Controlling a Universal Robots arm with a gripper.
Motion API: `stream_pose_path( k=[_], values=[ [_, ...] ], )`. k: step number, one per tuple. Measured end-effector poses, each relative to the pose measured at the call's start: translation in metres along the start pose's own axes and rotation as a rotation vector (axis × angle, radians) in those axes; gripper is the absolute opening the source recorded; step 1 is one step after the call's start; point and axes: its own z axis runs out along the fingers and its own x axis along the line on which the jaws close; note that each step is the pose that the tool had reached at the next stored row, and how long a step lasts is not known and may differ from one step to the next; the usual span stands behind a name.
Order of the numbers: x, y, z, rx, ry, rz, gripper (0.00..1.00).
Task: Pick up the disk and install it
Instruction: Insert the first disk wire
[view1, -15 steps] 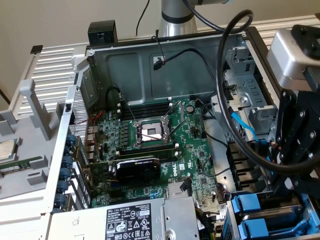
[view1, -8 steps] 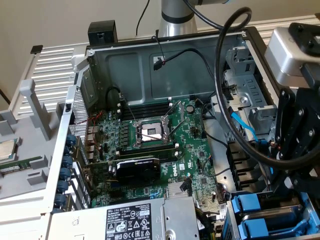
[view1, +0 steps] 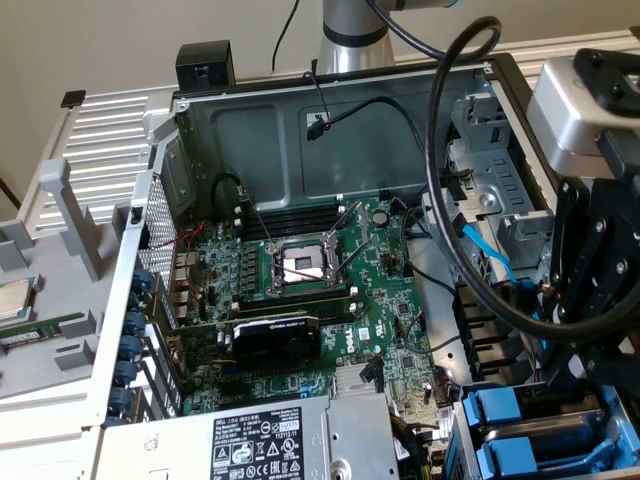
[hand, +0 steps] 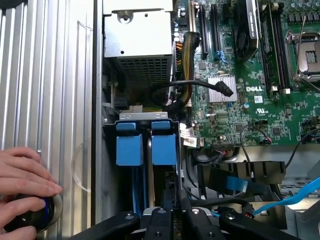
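Observation:
Two blue carrier frames stand side by side in the drive bay at the case's corner. The disk (hand: 164, 149) (view1: 505, 415) is the one in line with my fingers; its metal body is mostly hidden inside the bay. A second blue-framed drive (hand: 129, 148) (view1: 535, 458) sits beside it. My gripper (hand: 173, 197) (view1: 585, 350) hangs just above the bay with its black fingers shut close together. I see nothing between them, and I cannot tell whether the tips touch the frame.
The grey power-supply box (hand: 140, 35) (view1: 260, 440) borders the bay. The motherboard (view1: 300, 300) fills the case floor. A thick black cable (view1: 440, 200) loops beside my arm. A person's hand (hand: 25, 175) rests on a round black knob (hand: 30, 212) on the ribbed panel.

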Motion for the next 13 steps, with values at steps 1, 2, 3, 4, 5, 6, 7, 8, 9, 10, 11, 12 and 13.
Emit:
stream_pose_path(
  k=[1, 2, 3, 4, 5, 6, 7, 8, 9, 10, 11, 12, 13],
  values=[
    [0.0000, 0.0007, 0.0001, 0.0016, 0.0000, 0.000, 0.16],
    [0.0001, 0.0011, 0.0002, 0.0028, -0.0001, 0.000, 0.16],
    [0.0001, 0.0011, 0.0002, 0.0033, -0.0002, 0.001, 0.16],
    [0.0001, 0.0011, 0.0002, 0.0037, -0.0004, 0.002, 0.16],
    [0.0001, 0.0011, 0.0003, 0.0038, -0.0008, 0.003, 0.16],
    [0.0000, 0.0011, 0.0002, 0.0038, -0.0011, 0.005, 0.16],
    [0.0001, 0.0011, 0.0002, 0.0039, -0.0013, 0.007, 0.16],
    [0.0001, 0.0011, 0.0002, 0.0041, -0.0016, 0.010, 0.16],
    [0.0001, 0.0012, 0.0001, 0.0041, -0.0020, 0.012, 0.16],
    [0.0001, 0.0011, 0.0001, 0.0041, -0.0025, 0.015, 0.16],
    [0.0001, 0.0012, 0.0001, 0.0041, -0.0028, 0.018, 0.16],
    [0.0001, 0.0011, 0.0002, 0.0042, -0.0034, 0.020, 0.16],
    [0.0001, 0.0011, 0.0002, 0.0042, -0.0036, 0.021, 0.16]
  ],
)
